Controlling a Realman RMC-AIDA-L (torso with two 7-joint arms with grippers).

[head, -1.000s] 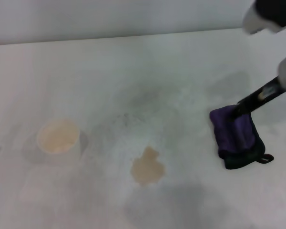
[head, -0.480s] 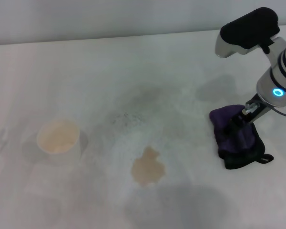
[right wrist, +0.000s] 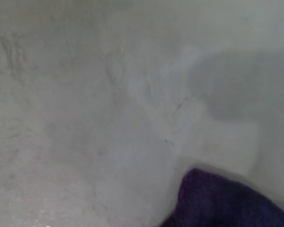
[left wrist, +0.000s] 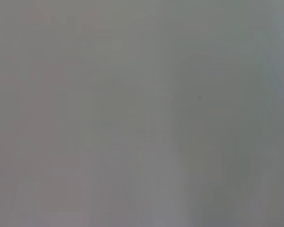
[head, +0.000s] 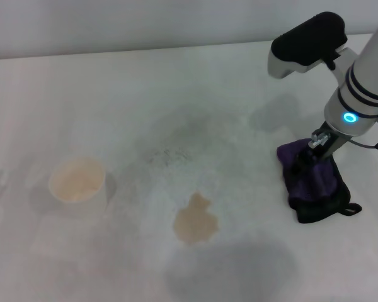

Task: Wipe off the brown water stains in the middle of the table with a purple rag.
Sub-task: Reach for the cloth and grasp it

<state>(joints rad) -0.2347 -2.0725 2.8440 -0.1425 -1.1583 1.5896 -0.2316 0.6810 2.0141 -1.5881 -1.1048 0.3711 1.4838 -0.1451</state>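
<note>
Spanning the whole scene, white table (head: 176, 88). Right gripper (head: 301, 168) down on purple rag (head: 315, 185), far right of brown water stains (head: 194, 220); jaws possibly pinching cloth, cannot tell. Paper cup (head: 77, 181) left of stains.

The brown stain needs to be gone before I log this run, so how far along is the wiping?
Nothing is wiped yet: the brown water stains sit whole on the table. In hand: the right gripper is down at the purple rag, which lies bunched to the stain's right, apart from it. Left: carrying the rag over and wiping. The left arm is out of view.
</note>
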